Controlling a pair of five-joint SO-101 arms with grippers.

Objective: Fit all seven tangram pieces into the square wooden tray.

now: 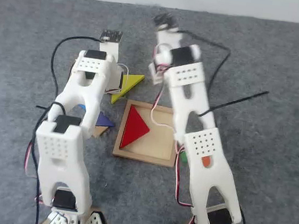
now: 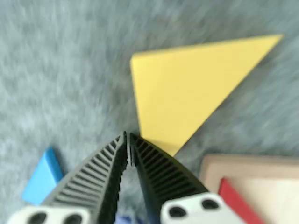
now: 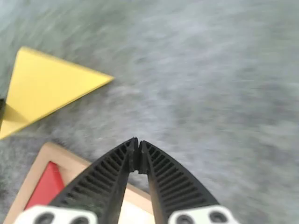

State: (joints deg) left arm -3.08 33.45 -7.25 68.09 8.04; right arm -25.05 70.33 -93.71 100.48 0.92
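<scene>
On the near side, a green piece and an orange piece peek out from under the right arm. A dark blue triangle and a light blue piece lie by the left arm on the grey tabletop. The square wooden tray sits between the arms and holds one red triangle; the rest of its floor is bare.

Just beyond the tray's far-left corner lies the yellow triangle, flat on the tabletop and outside the tray, its long edge slanting to face the tray. The coming move likely turns on this piece. The left fingers are by far the nearer: their tips sit right at one corner of the yellow triangle, on the side away from the tray. They are pressed together with only a slit between them and hold nothing; I cannot tell whether they touch the piece.

Farther out, the right fingers are also together and hold nothing. They hang beyond the tray's far rim, well apart from the yellow triangle.
</scene>
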